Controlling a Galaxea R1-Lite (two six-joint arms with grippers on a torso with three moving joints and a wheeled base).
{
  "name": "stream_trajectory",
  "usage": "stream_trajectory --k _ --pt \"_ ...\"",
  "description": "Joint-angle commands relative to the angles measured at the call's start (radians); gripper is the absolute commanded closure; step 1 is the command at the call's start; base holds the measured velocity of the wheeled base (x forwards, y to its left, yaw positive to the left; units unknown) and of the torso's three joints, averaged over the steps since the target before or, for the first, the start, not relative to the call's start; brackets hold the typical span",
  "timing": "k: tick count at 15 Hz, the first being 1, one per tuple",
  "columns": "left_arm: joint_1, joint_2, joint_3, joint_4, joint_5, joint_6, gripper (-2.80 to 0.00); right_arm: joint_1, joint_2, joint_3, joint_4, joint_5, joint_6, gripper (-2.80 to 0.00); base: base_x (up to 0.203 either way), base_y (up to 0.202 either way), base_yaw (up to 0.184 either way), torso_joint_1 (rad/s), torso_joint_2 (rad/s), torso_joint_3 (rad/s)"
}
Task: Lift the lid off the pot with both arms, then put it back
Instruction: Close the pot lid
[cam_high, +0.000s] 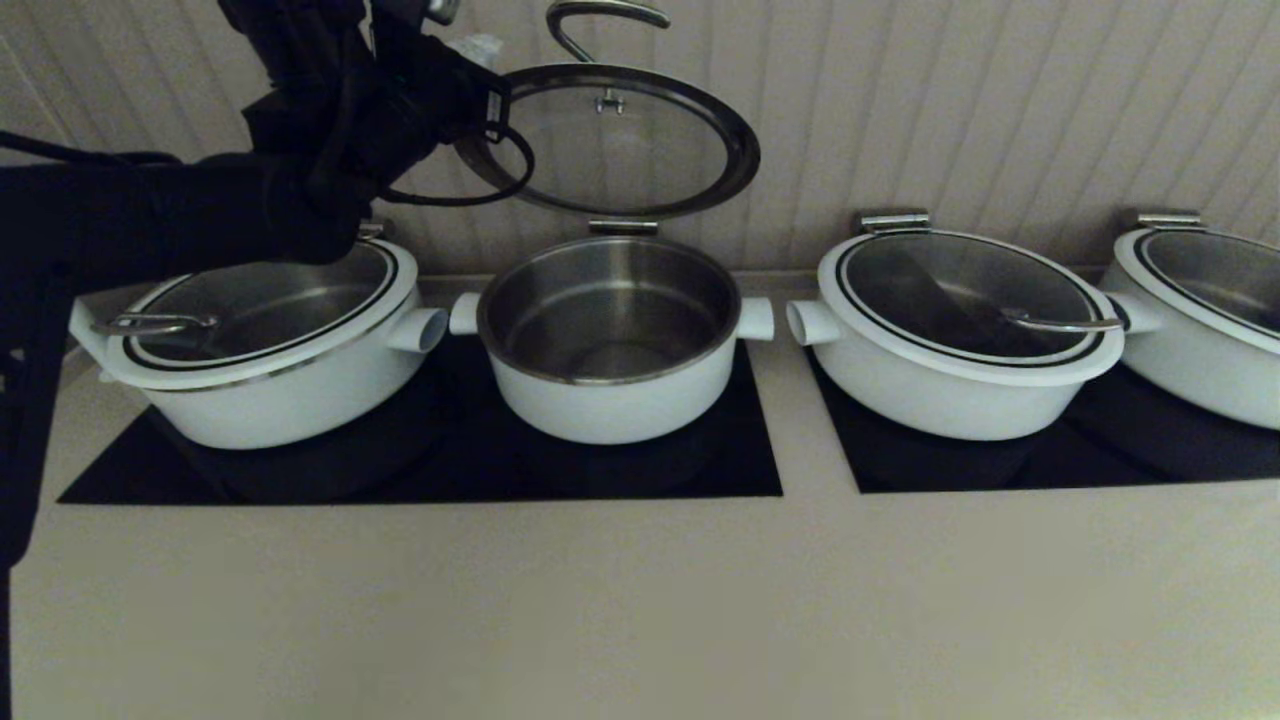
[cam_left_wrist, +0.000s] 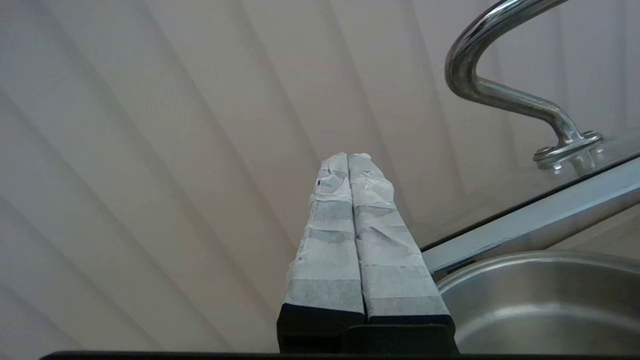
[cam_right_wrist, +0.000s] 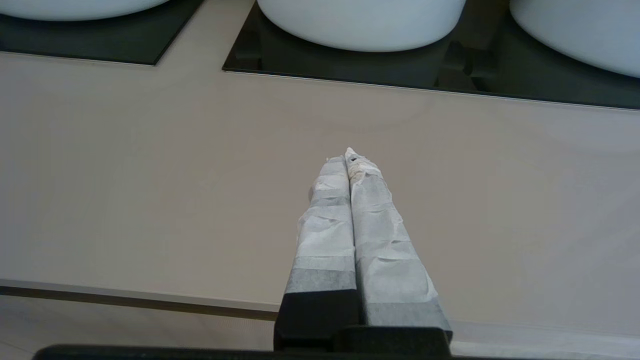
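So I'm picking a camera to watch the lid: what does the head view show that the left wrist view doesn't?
Head view only: the whole raised lid standing open on its rear hinge above the pot, the closed neighbour pots, and the left arm beside the lid. Left wrist view only: the left gripper shut, holding nothing, clear of the handle. Both show the handle, the lid's rim and the steel bowl.

Ribbed beige wall (cam_high: 1000, 100); beige counter (cam_high: 640, 600)
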Motion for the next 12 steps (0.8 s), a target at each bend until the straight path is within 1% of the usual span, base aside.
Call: stream_trajectory --k 1,7,9,12 --pt "-0.004 0.013 0.002 0.000 -0.002 0.002 0.00 0.000 0.000 0.000 0.000 0.001 -0.001 0.00 0.000 0.000 0.000 0.000 0.00 0.000" --pt "-0.019 0.004 0.008 0.000 -0.002 0.002 0.00 0.000 0.000 0.000 0.000 0.001 -0.001 0.00 0.000 0.000 0.000 0.000 0.00 0.000" --pt "-0.020 -0.012 0.037 -0.004 -0.002 0.003 0.00 0.000 0.000 0.000 0.000 0.001 -0.001 0.00 0.000 0.000 0.000 0.000 0.00 0.000" --pt "-0.020 -0.055 0.111 -0.010 0.000 0.004 0.00 0.000 0.000 0.000 0.000 0.001 -0.001 0.00 0.000 0.000 0.000 0.000 0.00 0.000"
